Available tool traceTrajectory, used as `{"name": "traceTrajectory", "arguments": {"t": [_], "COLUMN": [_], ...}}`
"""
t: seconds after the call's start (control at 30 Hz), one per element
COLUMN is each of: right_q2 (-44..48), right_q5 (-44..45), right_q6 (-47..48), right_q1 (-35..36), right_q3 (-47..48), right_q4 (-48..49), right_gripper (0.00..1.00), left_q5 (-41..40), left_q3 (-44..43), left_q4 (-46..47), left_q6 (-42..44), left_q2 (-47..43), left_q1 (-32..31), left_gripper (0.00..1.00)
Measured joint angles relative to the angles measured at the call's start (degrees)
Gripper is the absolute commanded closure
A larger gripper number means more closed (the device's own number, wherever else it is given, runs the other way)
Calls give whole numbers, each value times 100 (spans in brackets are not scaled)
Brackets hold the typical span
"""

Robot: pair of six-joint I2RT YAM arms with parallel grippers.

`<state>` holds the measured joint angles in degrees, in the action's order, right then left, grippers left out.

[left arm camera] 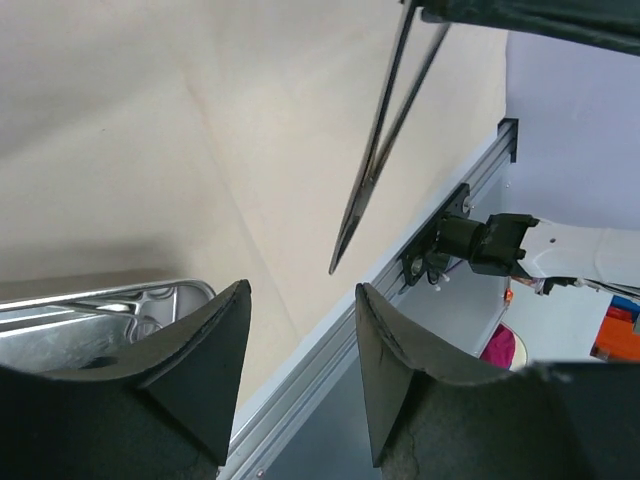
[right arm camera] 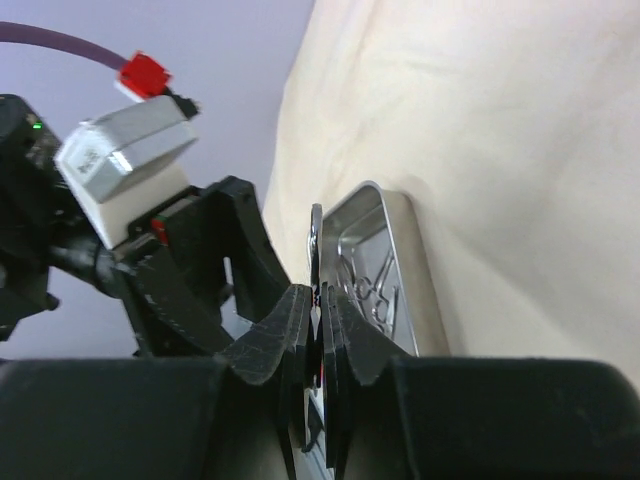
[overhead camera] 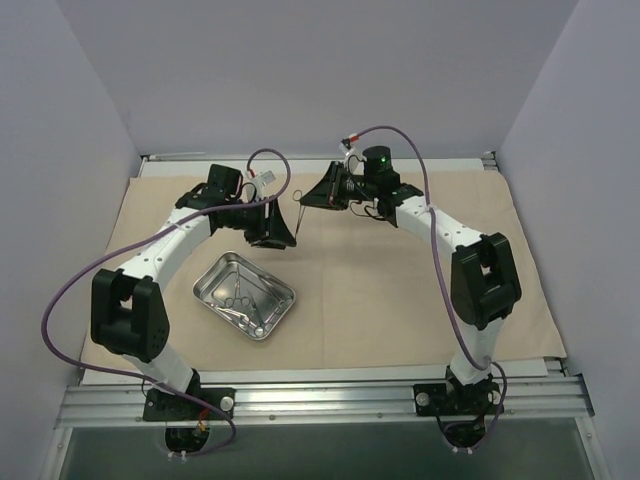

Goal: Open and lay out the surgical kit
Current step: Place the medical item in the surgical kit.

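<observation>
The big beige cloth wrap [overhead camera: 400,300] lies open and flat on the counter [overhead camera: 350,373]. It fills most of the middle of the top view. The shiny steel tray [overhead camera: 212,275] sits on the cloth at the lower left of the middle. Some thin metal tools [overhead camera: 243,300] lie in a little pile inside it. They are too small to count.

The right gripper [overhead camera: 305,202] is in the upper middle of the top view. Its two fingers are pressed together on one instrument [overhead camera: 297,222]. In the right wrist view the fingers [right arm camera: 295,330] pinch the ring end of it [right arm camera: 316,235], and the tray [right arm camera: 400,250] shows behind. The instrument hangs down in the air above the cloth, with its pointed tip low.

The left gripper [overhead camera: 281,228] is just beside it, on the left. Its fingers stand about half apart and nothing is between them. In the left wrist view the long thin instrument [left arm camera: 385,140] comes down from the upper right. Its tip ends just above the gap of the gripper [left arm camera: 300,295].
</observation>
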<state>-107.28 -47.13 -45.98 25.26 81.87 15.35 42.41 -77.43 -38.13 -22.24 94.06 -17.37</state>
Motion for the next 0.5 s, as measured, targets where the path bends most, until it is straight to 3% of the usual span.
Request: {"name": "traceTrajectory", "arguments": {"t": [0.17, 0.27, 0.3, 0.37, 0.43, 0.47, 0.5], "right_q2": [142, 205, 223, 243, 269, 284, 299], "right_q5": [24, 39, 68, 140, 160, 170, 210], "right_q6": [-299, -433, -472, -546, -632, -643, -566], "right_q1": [35, 39, 39, 39, 35, 22, 20], "right_q3": [-4, -94, -133, -214, -280, -291, -289], "right_q4": [306, 448, 481, 538, 544, 509, 413], "right_gripper": [100, 100, 100, 100, 86, 71, 66], "left_q5": [280, 407, 476, 623, 745, 774, 817], "left_q3": [118, 122, 122, 122, 146, 160, 166], "left_q4": [507, 719, 776, 876, 977, 1023, 1051], "left_q6": [-299, -444, -476, -535, -522, -525, -538], "left_q2": [0, 0, 0, 0, 0, 0, 0], "left_q1": [-7, -7, -7, -17, -35, -42, -46], "left_gripper": [49, 71, 85, 98, 98, 98, 98]}}
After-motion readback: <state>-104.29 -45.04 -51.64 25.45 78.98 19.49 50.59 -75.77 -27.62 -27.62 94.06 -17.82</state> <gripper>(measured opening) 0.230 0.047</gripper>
